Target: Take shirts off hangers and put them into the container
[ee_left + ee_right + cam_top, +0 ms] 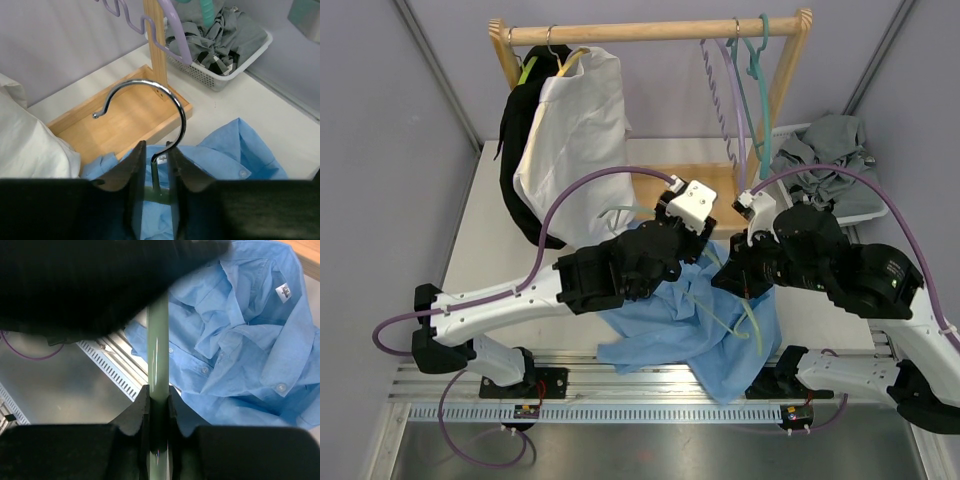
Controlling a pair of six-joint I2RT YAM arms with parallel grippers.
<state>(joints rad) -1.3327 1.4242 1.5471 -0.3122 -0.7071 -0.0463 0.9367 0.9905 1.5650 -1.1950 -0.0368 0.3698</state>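
Grey shirt [825, 150] is lodged in the container [220, 77] far right; white shirt [575, 130] and black shirt [515, 170] are left hanging far left. Light blue shirt [660, 320], near centre, is unfinished: mint green hanger [158, 350] is clamped by the right gripper [158, 395], its hook [150, 84] loosely straddled by the left gripper [156, 150], jaws narrowly parted.

I work in a lab test booth: bare grey panel walls [380, 120], a white table [485, 240], an aluminium mounting rail [650, 410].
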